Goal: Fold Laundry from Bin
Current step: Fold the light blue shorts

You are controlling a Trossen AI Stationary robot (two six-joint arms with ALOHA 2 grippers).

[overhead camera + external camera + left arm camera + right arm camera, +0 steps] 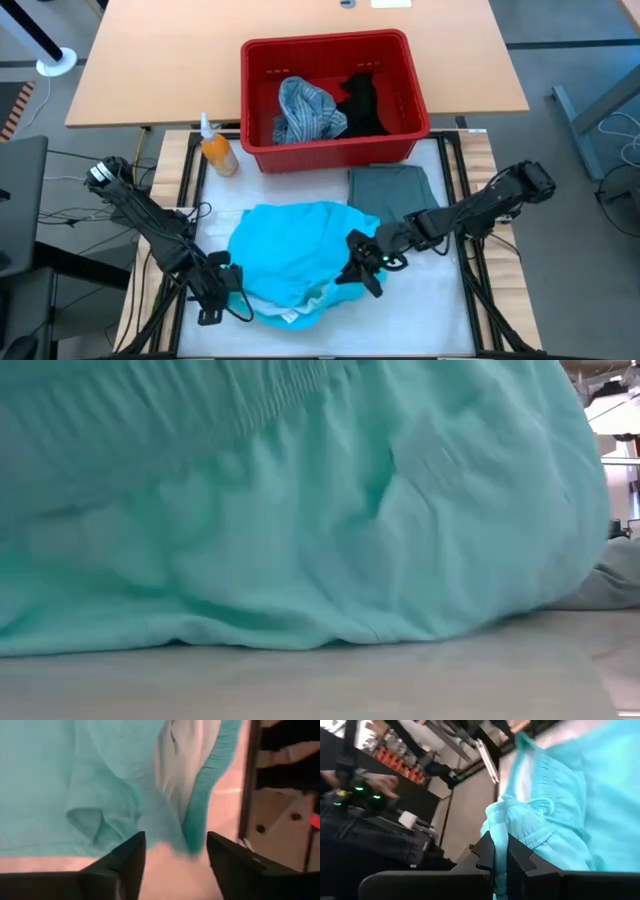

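Observation:
The bright turquoise garment point(290, 255) lies bunched on the near middle of the table and fills the low view point(300, 510). My right gripper point(358, 268) is shut on its right edge. My left gripper point(222, 288) is open at its near left edge, and a corner of the cloth point(192, 837) reaches toward the gap between the fingers; whether they touch, I cannot tell. The grey-green garment point(390, 190) lies folded flat on the table beyond the right gripper. The red bin point(330, 100) stands at the far middle, holding the striped shirt point(305, 108) and the black garment point(362, 100). My right gripper pinches a bunched fold of the turquoise garment's gathered edge point(496, 822) between its two shut fingers, several layers thick. It comes from the table's right side, slanting down. The rest of the garment lies slack on the table point(300, 635).
An orange spray bottle point(215, 150) stands left of the bin. Black frame rails point(470, 250) run along both sides of the white work mat. A person's hand point(380, 782) shows in the room beyond, in the right wrist view.

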